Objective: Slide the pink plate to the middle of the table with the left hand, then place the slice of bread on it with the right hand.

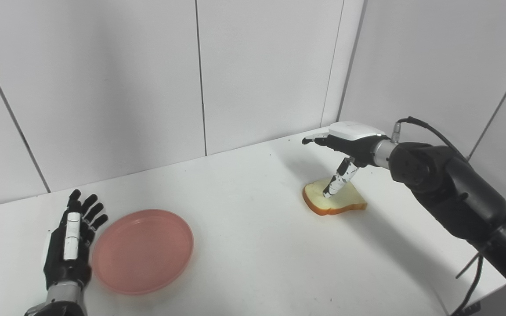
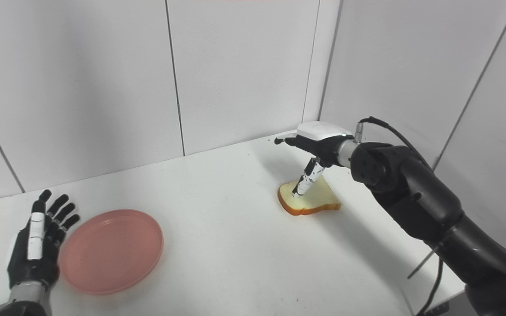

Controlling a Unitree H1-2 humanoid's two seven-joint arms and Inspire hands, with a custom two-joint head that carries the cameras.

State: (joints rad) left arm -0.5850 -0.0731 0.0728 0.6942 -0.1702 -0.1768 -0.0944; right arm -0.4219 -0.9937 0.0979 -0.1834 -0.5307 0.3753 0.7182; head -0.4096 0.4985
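The left robot hand [image 1: 69, 245] stands on its edge on the counter [image 1: 244, 263] at the near left. Its fingers are spread apart and point to the far side. It holds nothing. The pink plate [image 1: 143, 250] sits just to the right of this hand, so close that its left rim looks like it touches the side of the hand. I cannot tell for sure if they touch. The plate is still on the left part of the counter, not in the middle. The middle lies to the right of the plate, so I think the push has to go to the right. The left robot hand is on the correct side for that push.

The right robot hand [image 1: 345, 149] is far away on the right, up above the counter. Its fingers stretch out to the left, and its thumb points down onto the slice of bread [image 1: 334, 199]. The hand is open and has not picked the bread up. The bread lies flat on the counter, right under this hand and well apart from the plate. The right robot hand is much nearer to the bread, and the left one is nearer to the plate.
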